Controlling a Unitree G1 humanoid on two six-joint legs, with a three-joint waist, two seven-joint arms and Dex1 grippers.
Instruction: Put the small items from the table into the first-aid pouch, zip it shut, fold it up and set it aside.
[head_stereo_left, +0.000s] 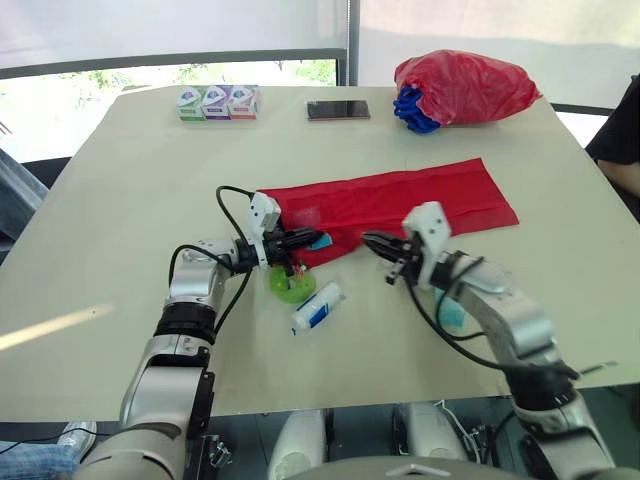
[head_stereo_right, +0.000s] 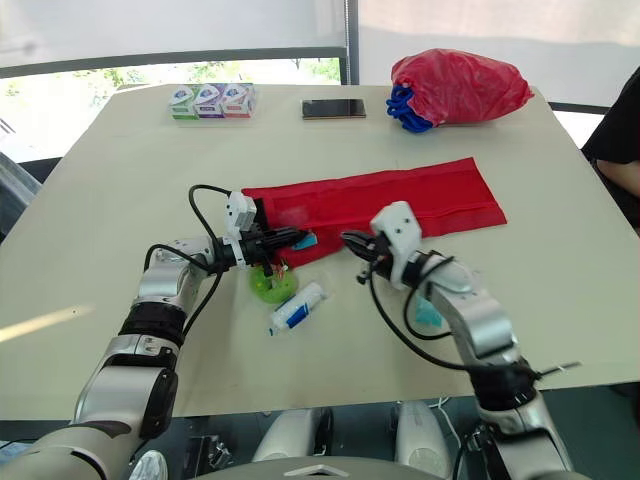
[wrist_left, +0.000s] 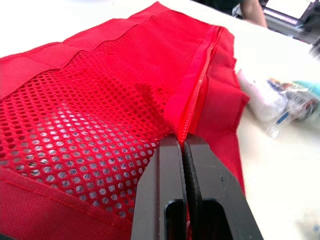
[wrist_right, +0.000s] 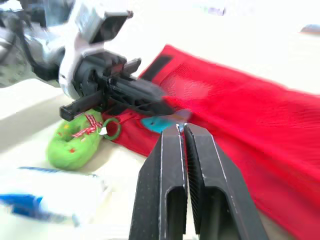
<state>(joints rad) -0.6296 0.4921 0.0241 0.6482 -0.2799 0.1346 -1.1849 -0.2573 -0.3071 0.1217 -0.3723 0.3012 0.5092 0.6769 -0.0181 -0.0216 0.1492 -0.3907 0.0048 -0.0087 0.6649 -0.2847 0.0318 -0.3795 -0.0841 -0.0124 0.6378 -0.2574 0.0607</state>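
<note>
From the head camera you see the red first-aid pouch (head_stereo_left: 420, 200) lying unrolled and flat across the middle of the table (head_stereo_left: 120, 200). Your left gripper (head_stereo_left: 308, 238) sits at the pouch's left end. Your right gripper (head_stereo_left: 372, 241) hovers just beside the pouch's near edge, its tips pointing toward the left one. A green ring-shaped toy (head_stereo_left: 291, 287) and a white-and-blue packet (head_stereo_left: 319, 308) lie on the table just in front of the left gripper, outside the pouch. A small teal piece (head_stereo_left: 320, 241) lies at the pouch's edge between the two grippers. In the left wrist view your fingers (wrist_left: 162, 185) are pressed together, pinching the pouch's fabric at the zipper (wrist_left: 197, 90) beside the mesh panel. In the right wrist view your fingers (wrist_right: 162, 175) are closed against each other with nothing between them, their tips close to the teal piece.
</note>
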